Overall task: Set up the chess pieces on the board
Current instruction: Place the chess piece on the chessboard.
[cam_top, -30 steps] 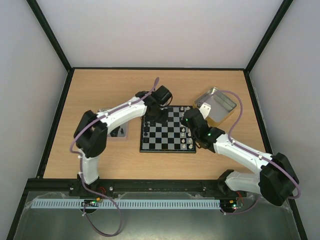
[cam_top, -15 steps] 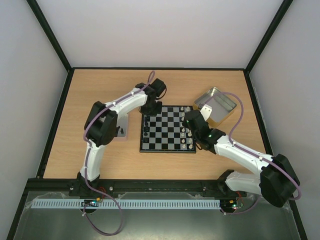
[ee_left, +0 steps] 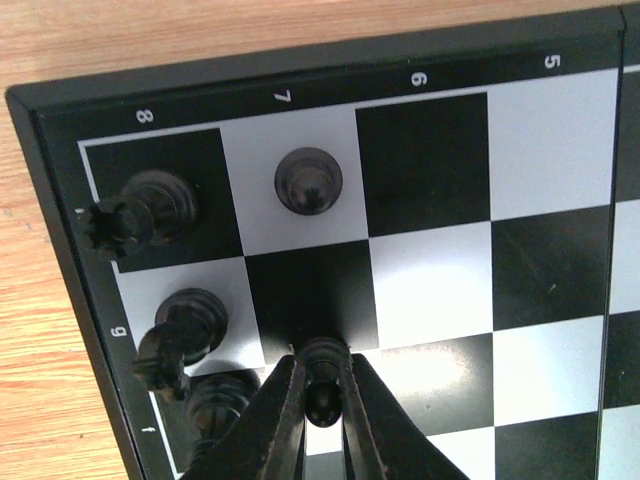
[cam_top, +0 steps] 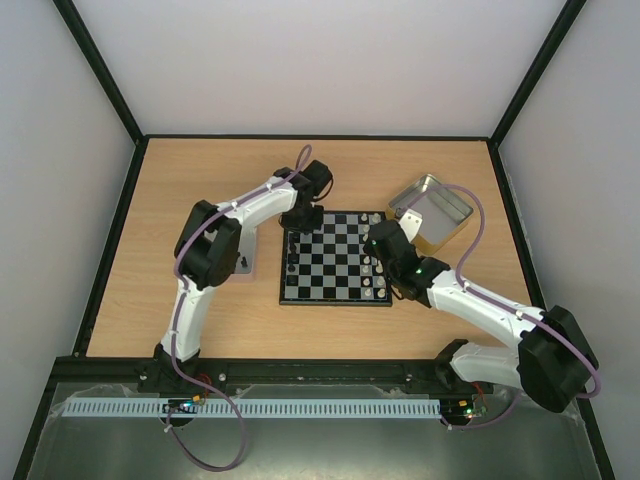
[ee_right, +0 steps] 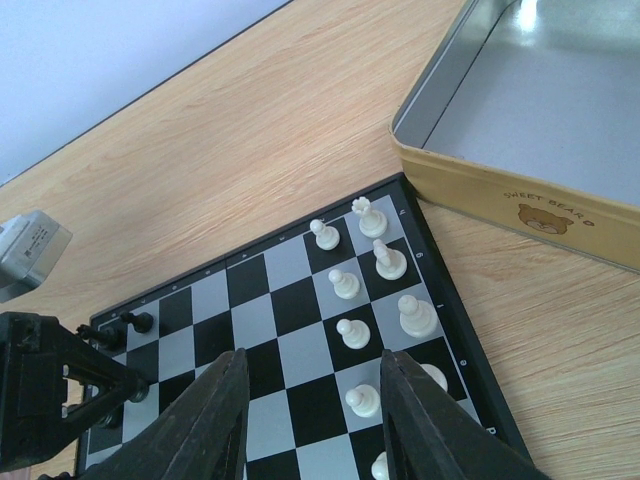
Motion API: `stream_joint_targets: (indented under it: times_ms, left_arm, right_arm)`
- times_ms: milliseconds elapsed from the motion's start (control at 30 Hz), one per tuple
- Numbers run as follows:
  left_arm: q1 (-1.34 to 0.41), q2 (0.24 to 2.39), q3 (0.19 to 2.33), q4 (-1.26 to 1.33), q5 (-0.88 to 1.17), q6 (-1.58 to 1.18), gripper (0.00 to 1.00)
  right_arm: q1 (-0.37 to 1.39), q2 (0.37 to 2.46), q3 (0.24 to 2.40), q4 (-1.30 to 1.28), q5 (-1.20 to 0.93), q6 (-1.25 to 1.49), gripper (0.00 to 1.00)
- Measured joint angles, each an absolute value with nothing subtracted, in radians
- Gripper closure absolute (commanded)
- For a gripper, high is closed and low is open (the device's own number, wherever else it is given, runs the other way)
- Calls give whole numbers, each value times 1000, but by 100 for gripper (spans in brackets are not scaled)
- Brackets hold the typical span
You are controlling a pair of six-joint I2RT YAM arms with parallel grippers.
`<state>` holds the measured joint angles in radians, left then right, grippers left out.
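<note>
Over the board (ee_left: 550,150), the left pincer (ee_left: 322,368) is clenching a black pawn (ee_left: 321,392); the right pincer (ee_right: 315,365) is hanging released. Several black pieces are already on the board.

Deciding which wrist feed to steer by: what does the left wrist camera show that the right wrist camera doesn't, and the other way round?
Left wrist only: the black pawn pinched in the left gripper, and readable border numbers. Right wrist only: the white pieces, the metal tin and the open right gripper. Both: the board, the black pieces standing in its corner, the left gripper itself, and the wooden table.
</note>
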<state>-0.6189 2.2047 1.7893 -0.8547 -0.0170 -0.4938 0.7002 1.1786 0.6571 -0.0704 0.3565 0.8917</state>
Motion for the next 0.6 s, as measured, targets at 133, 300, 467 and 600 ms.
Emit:
stream_joint_targets:
  times_ms: [133, 300, 467, 600]
  left_arm:
    - [-616, 2214, 1806, -854, -27, -493, 87]
    - [-614, 2226, 1820, -851, -33, -489, 85]
    - [-610, 2247, 1834, -849, -34, -482, 80]
    - [-610, 2248, 1836, -848, -35, -478, 77]
  right_arm:
    - [700, 1180, 657, -70, 354, 892, 64]
    - [700, 1180, 657, -70, 353, 896, 64]
    - [700, 1181, 657, -70, 349, 899, 64]
    - [700, 1184, 657, -70, 347, 899, 64]
